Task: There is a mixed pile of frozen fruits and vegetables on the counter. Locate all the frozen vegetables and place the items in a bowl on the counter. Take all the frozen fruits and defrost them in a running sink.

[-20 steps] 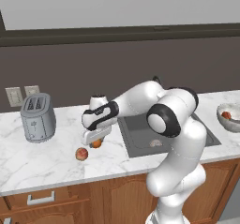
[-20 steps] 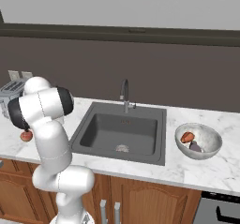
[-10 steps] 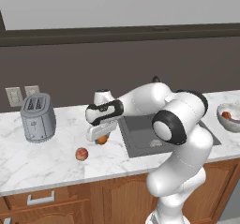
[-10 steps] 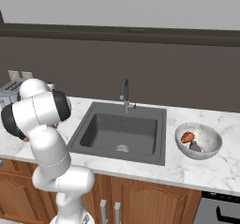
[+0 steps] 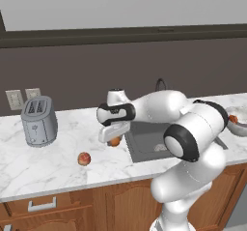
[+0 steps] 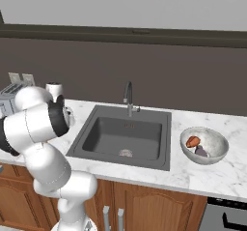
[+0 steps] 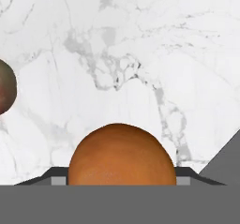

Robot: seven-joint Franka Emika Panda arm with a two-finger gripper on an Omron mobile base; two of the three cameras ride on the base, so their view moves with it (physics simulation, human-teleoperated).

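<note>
My gripper (image 5: 114, 137) is shut on the round orange ball (image 5: 115, 141), holding it just above the white marble counter (image 5: 53, 165) beside the sink's left edge. In the hand view the orange ball (image 7: 122, 155) sits low between the fingertips. The reddish apple-like ball (image 5: 84, 158) lies on the counter to the left, and it shows again as the apple (image 7: 5, 87) at that view's left edge. The pale bowl (image 6: 218, 145) right of the sink (image 6: 111, 133) holds the orange-red root (image 6: 192, 141) and the purple eggplant (image 6: 200, 151).
A silver toaster (image 5: 38, 121) stands at the counter's back left under two wall outlets. The gooseneck faucet (image 6: 128, 97) rises behind the basin. The dark wall runs along the back of the counter, with wooden cabinets below.
The arm has carried the orange ball to the right, away from the apple and closer to the sink's left edge. The apple stays where it was.
</note>
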